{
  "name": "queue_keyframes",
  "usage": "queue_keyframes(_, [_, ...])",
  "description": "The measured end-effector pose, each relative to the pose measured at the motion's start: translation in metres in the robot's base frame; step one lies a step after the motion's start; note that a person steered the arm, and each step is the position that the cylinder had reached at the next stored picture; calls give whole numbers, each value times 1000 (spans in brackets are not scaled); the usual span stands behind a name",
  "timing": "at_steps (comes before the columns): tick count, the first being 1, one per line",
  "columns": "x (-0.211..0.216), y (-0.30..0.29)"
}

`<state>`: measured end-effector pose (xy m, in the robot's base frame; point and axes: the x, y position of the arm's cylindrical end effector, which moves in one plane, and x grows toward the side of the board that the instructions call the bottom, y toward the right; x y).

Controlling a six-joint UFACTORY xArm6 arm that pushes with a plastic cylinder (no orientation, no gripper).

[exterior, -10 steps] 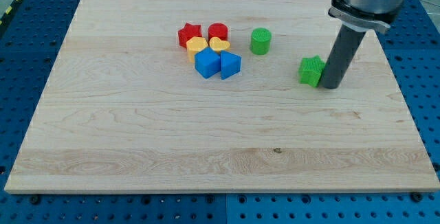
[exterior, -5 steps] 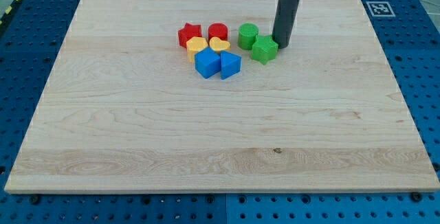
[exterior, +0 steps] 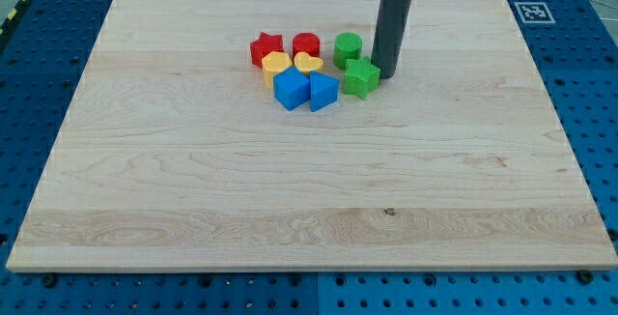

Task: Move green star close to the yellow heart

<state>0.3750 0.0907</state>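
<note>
A: Starting from the view's left, what lies on the pale wooden board [exterior: 193,189]?

B: A tight cluster sits toward the view's top, left of centre. Leftmost is the red star-shaped block [exterior: 266,47]. Just to its right and slightly lower is a yellow block with rounded corners [exterior: 276,63]; its exact shape I cannot make out. Below that is the blue cube-like block [exterior: 291,90], touching the yellow one.

A: And further right?

B: The red cylinder block [exterior: 306,43] stands beside the red star, with the yellow heart-shaped block [exterior: 307,62] directly below it. Under the heart is a second blue block with angled faces [exterior: 324,92], pressed against the first blue one. Right of the red cylinder stands the green cylinder block [exterior: 348,48].

A: Where is the green star-shaped block?

B: The green star-shaped block [exterior: 362,77] lies just below and right of the green cylinder, beside the second blue block. It is near the yellow heart but not touching it; the blue block's upper corner sits between them.

A: The rod?

B: The dark straight rod comes down from the view's top, and my tip [exterior: 385,75] rests on the board against the green star's right side, just right of the green cylinder.

A: Any claw, clenched or released?

B: There is no claw on this arm, only the rod, so nothing is grasped. A blue perforated table [exterior: 589,83] surrounds the board.
</note>
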Motion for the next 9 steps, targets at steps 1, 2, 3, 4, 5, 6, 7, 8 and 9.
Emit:
queue_keyframes(1, [2,6])
queue_keyframes(2, [10,26])
queue_keyframes(3, [28,18])
queue_keyframes(4, [28,0])
queue_keyframes(5, [28,-8])
queue_keyframes(6, [28,-14])
queue_keyframes(7, [28,-31])
queue_keyframes(8, [33,-35])
queue_keyframes(9, [30,-10])
